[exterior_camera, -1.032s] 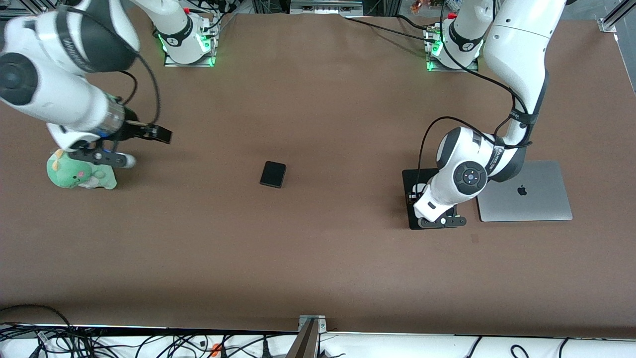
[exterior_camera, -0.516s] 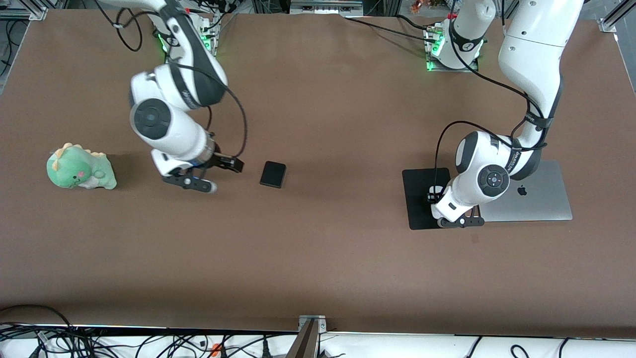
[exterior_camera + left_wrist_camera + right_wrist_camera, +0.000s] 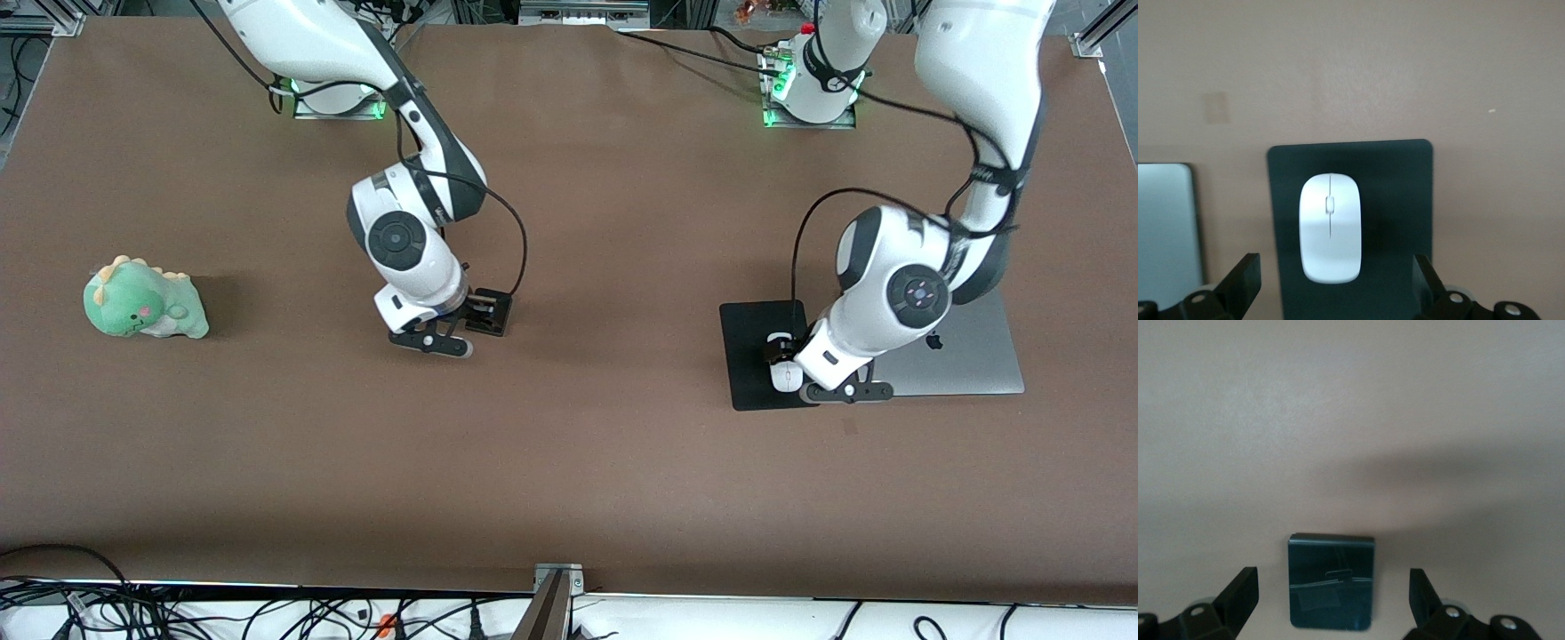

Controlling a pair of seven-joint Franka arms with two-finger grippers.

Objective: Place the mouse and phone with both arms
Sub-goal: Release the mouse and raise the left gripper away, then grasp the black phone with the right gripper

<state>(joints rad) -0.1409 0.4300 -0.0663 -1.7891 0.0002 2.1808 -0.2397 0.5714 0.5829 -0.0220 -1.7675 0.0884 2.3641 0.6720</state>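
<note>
The white mouse (image 3: 786,376) lies on the black mouse pad (image 3: 751,356); the left wrist view shows it (image 3: 1330,227) flat on the pad (image 3: 1405,193). My left gripper (image 3: 781,350) hangs well above it, open and empty (image 3: 1335,288), its fingers (image 3: 1243,277) wider than the mouse. The black phone (image 3: 498,318) lies on the table at mid-table. My right gripper (image 3: 480,311) is open over it. In the right wrist view the phone (image 3: 1331,580) sits between the spread fingers (image 3: 1241,590), untouched by them.
A closed silver laptop (image 3: 965,356) lies beside the mouse pad toward the left arm's end, partly under the left arm; it also shows in the left wrist view (image 3: 1168,227). A green dinosaur plush (image 3: 142,302) sits toward the right arm's end. Brown table (image 3: 569,462).
My right arm has swung from the plush to over the phone. My left gripper has shifted a little toward the laptop, and the mouse now shows uncovered on the pad.
</note>
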